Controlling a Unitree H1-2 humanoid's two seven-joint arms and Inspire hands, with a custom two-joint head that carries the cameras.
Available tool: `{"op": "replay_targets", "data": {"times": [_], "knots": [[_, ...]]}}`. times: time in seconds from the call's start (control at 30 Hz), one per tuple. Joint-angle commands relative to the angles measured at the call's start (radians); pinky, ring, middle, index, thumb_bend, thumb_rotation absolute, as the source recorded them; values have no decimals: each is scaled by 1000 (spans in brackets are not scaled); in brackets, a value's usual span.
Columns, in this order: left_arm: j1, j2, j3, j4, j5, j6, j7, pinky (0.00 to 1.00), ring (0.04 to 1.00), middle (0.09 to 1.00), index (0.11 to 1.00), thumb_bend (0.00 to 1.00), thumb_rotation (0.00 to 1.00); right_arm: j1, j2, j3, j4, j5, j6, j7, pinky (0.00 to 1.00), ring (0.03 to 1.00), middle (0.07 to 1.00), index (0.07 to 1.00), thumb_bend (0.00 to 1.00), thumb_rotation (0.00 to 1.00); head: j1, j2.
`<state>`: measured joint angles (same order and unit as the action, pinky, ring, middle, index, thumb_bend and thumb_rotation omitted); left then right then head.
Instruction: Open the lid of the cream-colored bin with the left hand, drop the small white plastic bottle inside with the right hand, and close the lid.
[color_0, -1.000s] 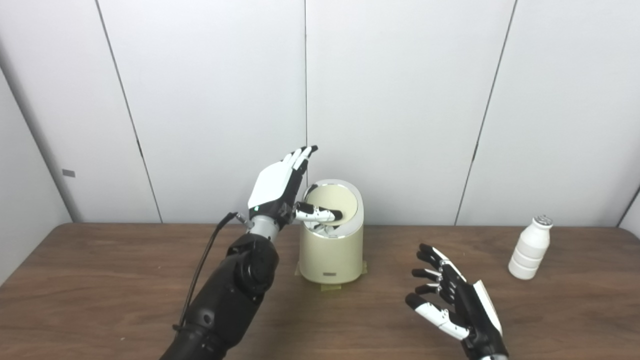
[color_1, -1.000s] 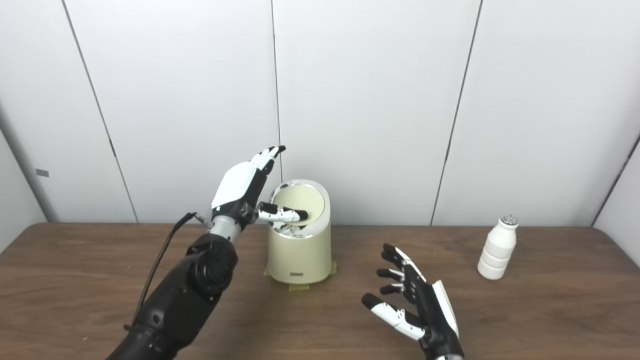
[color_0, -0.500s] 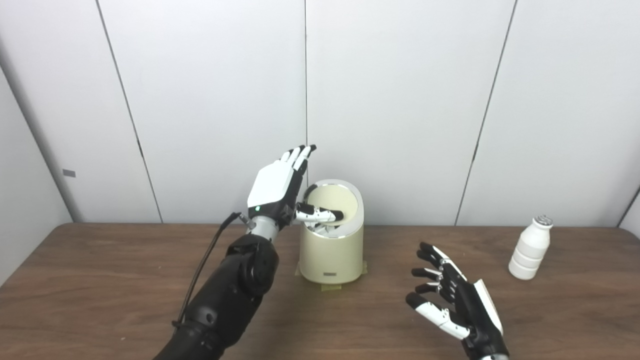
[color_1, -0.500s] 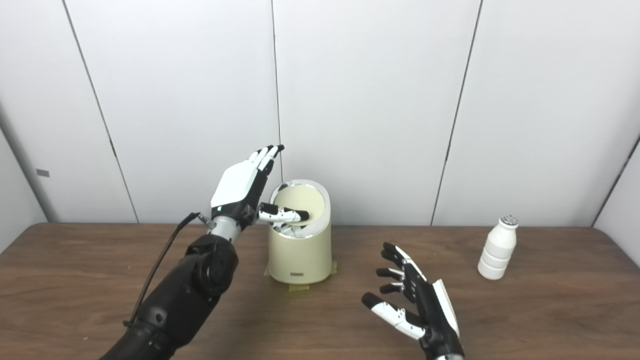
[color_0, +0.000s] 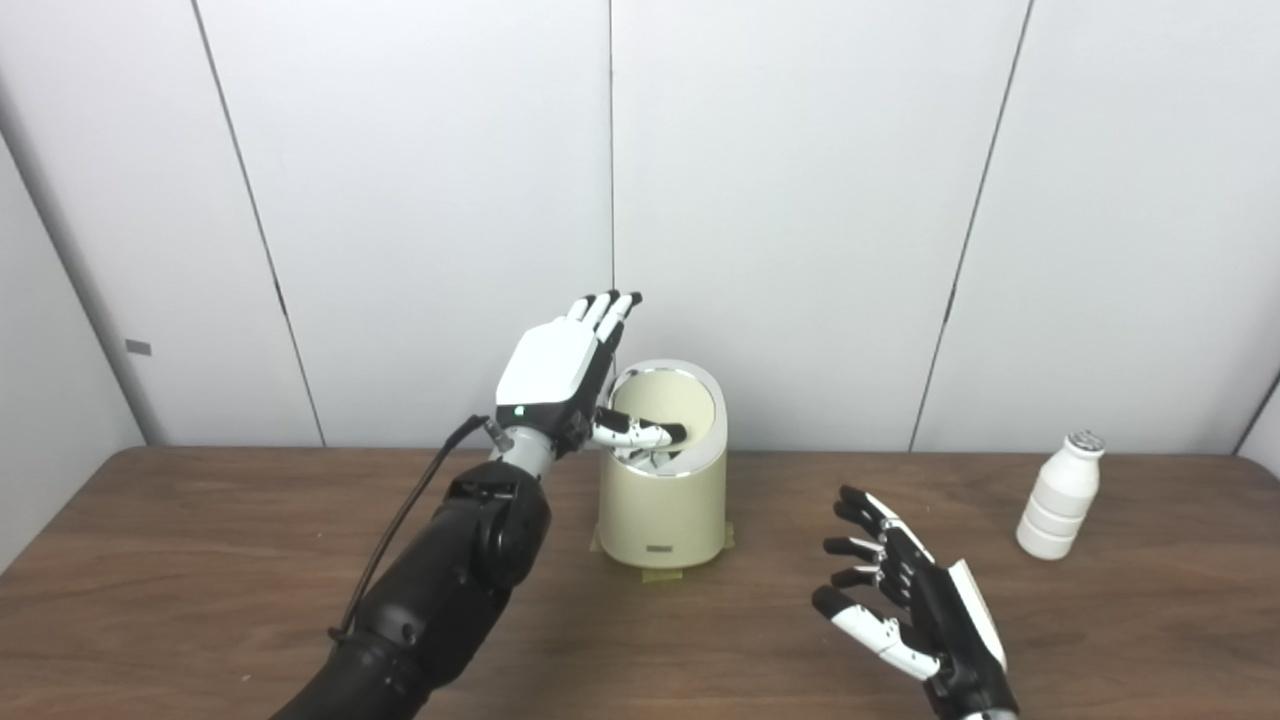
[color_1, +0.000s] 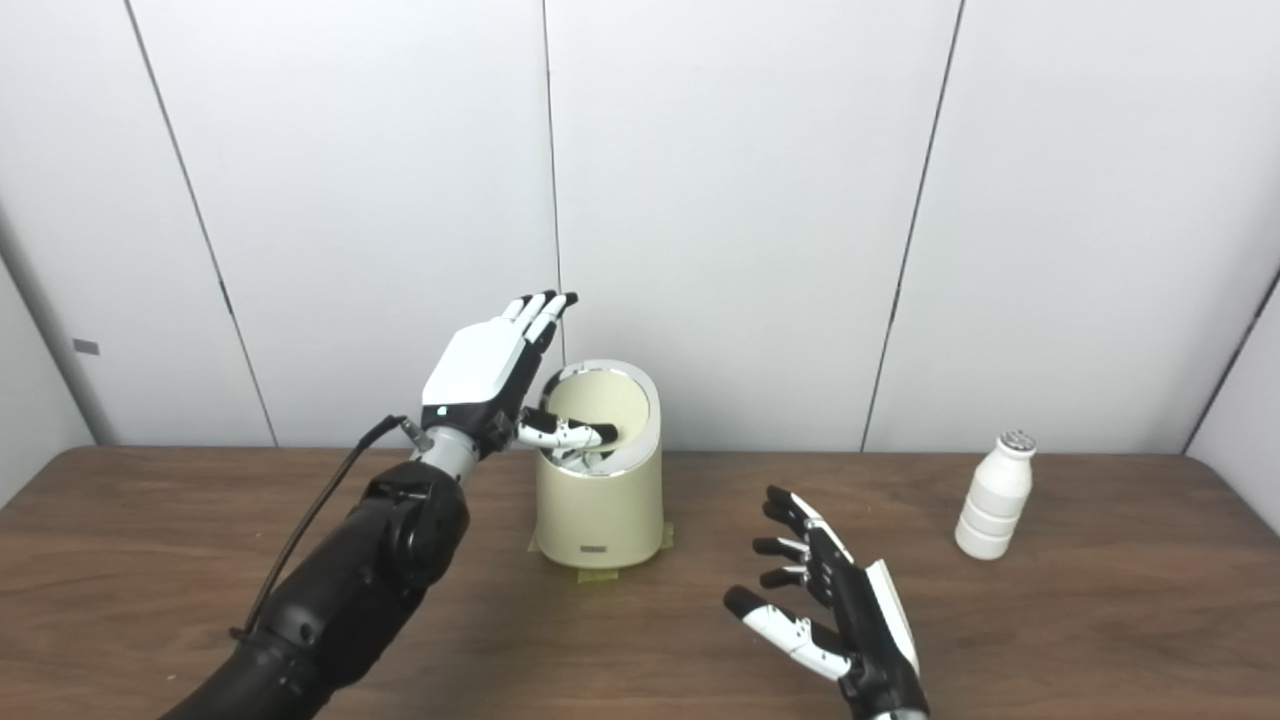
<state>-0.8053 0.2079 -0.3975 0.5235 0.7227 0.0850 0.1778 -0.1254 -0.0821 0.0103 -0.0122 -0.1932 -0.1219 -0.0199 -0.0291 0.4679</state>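
Bin (color_0: 662, 510) lid (color_0: 672, 405) tilted under left hand (color_0: 560, 375), thumb across it.

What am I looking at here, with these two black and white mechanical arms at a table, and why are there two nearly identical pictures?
These are the arms of a humanoid robot, seen through two cameras side by side on its head, so both pictures show one scene from slightly different spots. Each arm ends in a robot hand with fingers and a thumb. On the brown table stands a cream bin and, far to the right, a small white bottle, standing upright and untouched. The left robot hand is raised beside the bin with fingers straight, its thumb pressing the swinging lid, which is tipped. The right robot hand hovers open above the table, holding nothing.
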Motion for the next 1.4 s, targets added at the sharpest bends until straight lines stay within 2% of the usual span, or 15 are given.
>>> {"op": "replay_targets", "data": {"times": [0.0,0.07,0.1,0.2,0.27,0.37,0.43,0.53,0.63,0.7,0.8,0.9,1.1,1.2,1.37], "knots": [[-8,7,50,-31,-55,-35,4,964,1000,1000,1000,871,146,-29,-4,1,-37,-2,-14,-5,609,744,858,864,717,591,-1,0],[-6,-7,92,-47,-109,-66,5,968,1000,1000,1000,877,193,-28,-3,3,-39,-2,-12,-4,610,742,855,862,721,595,0,-2],[-6,-16,115,-57,-139,-78,5,939,1000,1000,1000,901,255,-28,-2,3,-39,1,-14,-3,609,743,852,859,726,595,0,-2],[3,-43,172,-95,-218,-107,-4,868,1000,1000,1000,904,307,-28,-4,6,-37,-6,-19,-5,603,739,851,858,725,598,1,-2],[10,-50,193,-118,-253,-123,-16,873,1000,1000,1000,880,307,-28,-6,6,-37,-11,-19,-6,609,740,851,859,717,594,3,-1],[20,-44,199,-153,-278,-143,-47,925,1000,1000,1000,895,300,-27,-9,4,-36,-8,-16,-3,609,742,851,858,716,601,4,0],[29,-44,214,-178,-312,-158,-64,894,1000,1000,1000,897,305,-27,-10,3,-34,-4,-18,-2,608,744,852,859,718,601,4,0],[54,-66,272,-236,-431,-136,-112,881,986,998,1000,880,307,-25,-11,1,-40,6,-11,3,612,748,855,864,716,595,2,2],[100,-82,326,-324,-523,-69,-158,820,915,931,967,831,328,-24,-13,-1,-42,9,-13,3,617,753,859,865,705,584,4,4],[139,-74,336,-380,-536,-39,-180,784,879,897,941,803,335,-25,-17,-4,-39,12,-16,2,614,755,860,864,690,580,4,6],[200,-62,341,-460,-545,-10,-204,727,837,865,910,779,269,-28,-24,-12,-30,22,-25,2,615,761,866,870,683,576,6,8],[258,-74,366,-514,-599,2,-215,687,811,847,899,777,248,-30,-30,-17,-28,24,-27,4,614,758,867,872,694,587,7,8],[367,-95,409,-584,-606,4,-175,593,693,762,853,828,289,-30,-37,-17,-21,22,-34,0,620,751,863,869,715,594,9,11],[415,-97,421,-607,-594,-2,-154,609,674,733,827,817,313,-30,-38,-18,-21,25,-34,1,620,751,862,868,700,587,12,12],[475,-96,441,-615,-613,-45,-146,644,694,747,849,795,328,-28,-39,-18,-24,24,-28,2,616,748,859,865,705,582,14,12]]}}
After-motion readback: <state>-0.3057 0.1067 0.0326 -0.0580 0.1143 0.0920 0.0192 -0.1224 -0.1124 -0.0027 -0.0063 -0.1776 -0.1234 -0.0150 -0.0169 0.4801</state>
